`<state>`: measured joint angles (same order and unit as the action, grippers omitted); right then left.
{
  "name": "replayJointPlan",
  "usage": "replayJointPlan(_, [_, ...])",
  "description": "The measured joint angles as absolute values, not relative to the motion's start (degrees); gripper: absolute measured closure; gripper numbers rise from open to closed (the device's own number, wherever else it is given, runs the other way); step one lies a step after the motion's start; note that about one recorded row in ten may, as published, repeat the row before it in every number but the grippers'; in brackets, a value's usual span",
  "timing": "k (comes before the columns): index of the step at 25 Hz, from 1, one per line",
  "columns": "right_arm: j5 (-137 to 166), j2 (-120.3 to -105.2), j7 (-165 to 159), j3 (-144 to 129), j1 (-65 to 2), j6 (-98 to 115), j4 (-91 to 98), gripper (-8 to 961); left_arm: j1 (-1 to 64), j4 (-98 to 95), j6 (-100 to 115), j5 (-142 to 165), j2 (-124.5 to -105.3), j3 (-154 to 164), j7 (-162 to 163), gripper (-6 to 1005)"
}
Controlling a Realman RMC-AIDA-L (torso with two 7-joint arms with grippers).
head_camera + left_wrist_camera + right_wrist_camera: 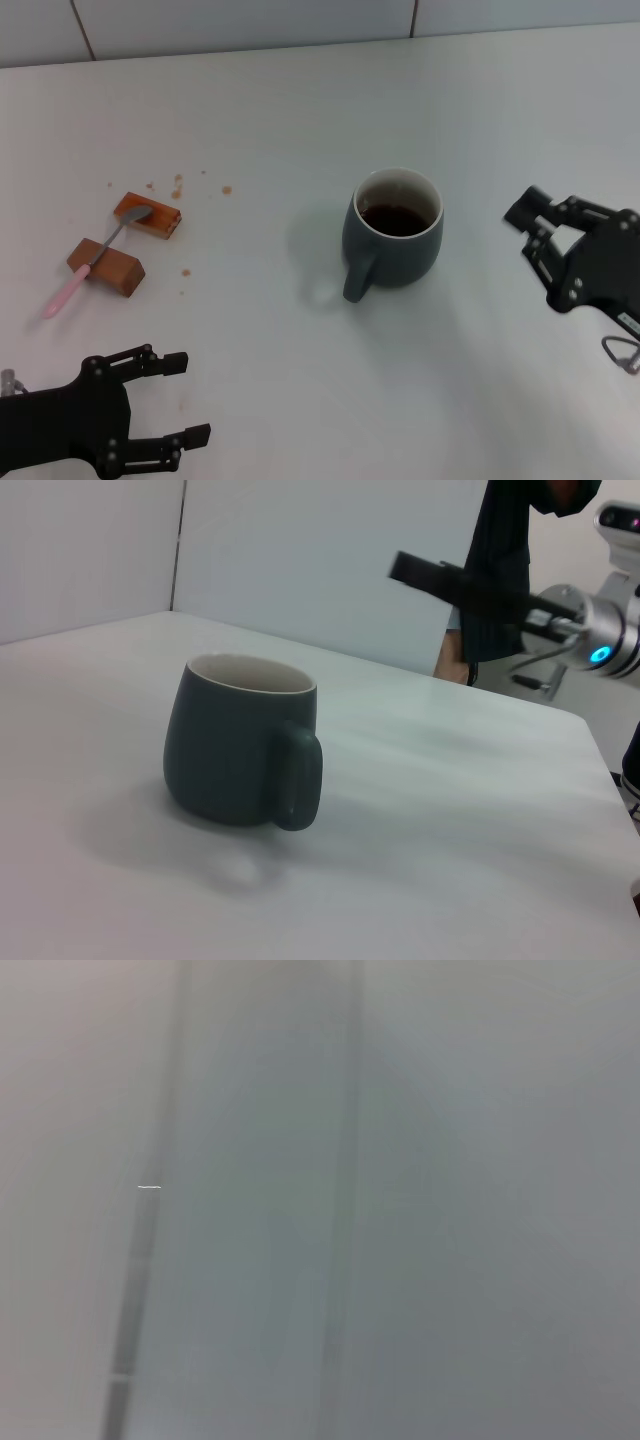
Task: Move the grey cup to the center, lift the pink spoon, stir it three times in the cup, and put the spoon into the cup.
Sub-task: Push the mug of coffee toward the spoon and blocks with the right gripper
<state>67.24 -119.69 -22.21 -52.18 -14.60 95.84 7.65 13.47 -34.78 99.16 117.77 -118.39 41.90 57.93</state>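
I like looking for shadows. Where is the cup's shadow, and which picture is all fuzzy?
Head view: the grey cup casts a soft shadow on the table toward the robot's left, near the handle. Left wrist view: the same faint shadow lies beside and under the cup. Right wrist view: only blurry grey, nothing sharp enough to name.

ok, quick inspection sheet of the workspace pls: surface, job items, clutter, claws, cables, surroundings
Surface: white table, brown crumbs near the blocks.
Grey cup: the grey cup stands upright mid-table, dark liquid inside, handle toward the robot.
Pink spoon: the pink spoon lies across two brown blocks, bowl on the far one.
Clutter: only the blocks and crumbs.
Claws: left claw open, low near the table's front left; right claw closing, right of the cup; both hold nothing.
Cables: nothing seen.
Surroundings: tiled wall behind the table.
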Motion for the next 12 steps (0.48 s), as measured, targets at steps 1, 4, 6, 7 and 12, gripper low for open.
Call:
replayJointPlan(1, [67.24,-119.69,-22.21,-52.18,-14.6,95.84,7.65,566,13.56,-34.53,99.12,117.77,-118.39,41.91,57.92,151])
replayJointPlan(4, [59.28,-119.72,-12.41,-52.13,-17.17,94.68,-1.22,661,13.79,-33.85,99.01,117.77,-118.37,41.92,57.92,151])
replayJointPlan(6, [54.84,-119.76,-7.46,-51.53,-18.56,94.65,-5.75,738,13.87,-33.71,99.02,117.77,-118.34,41.92,57.91,151])
replayJointPlan(7, [53.78,-119.79,-6.28,-50.94,-18.96,94.46,-6.87,777,13.87,-33.7,99.04,117.77,-118.33,41.92,57.89,151])
replayJointPlan(12, [52.71,-119.81,-5.31,-47.82,-20.8,89.89,-8.89,906,14.01,-33.66,99.12,117.77,-118.31,41.92,57.83,150])
